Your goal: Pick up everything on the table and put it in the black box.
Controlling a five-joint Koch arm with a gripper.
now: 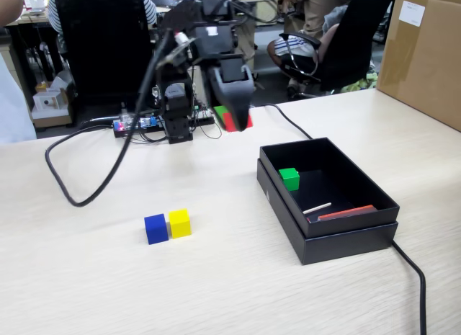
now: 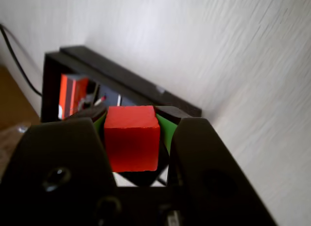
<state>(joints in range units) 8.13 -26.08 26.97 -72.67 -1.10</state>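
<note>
Now, gripper (image 1: 235, 121): clamped on red cube (image 2: 131, 137), held aloft, left of box (image 1: 338, 238).
Box's long axis: near-to-far.

Matt black box (image 1: 338, 238) on smooth pale wood-grain table (image 1: 216, 284) (cubes plain, unglossed).

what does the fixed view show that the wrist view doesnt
Only the fixed view shows the blue cube and yellow cube touching on the table, and the green cube in the black box. Only the wrist view shows the red cube's full face. Both show the gripper shut on the red cube and the box.
</note>
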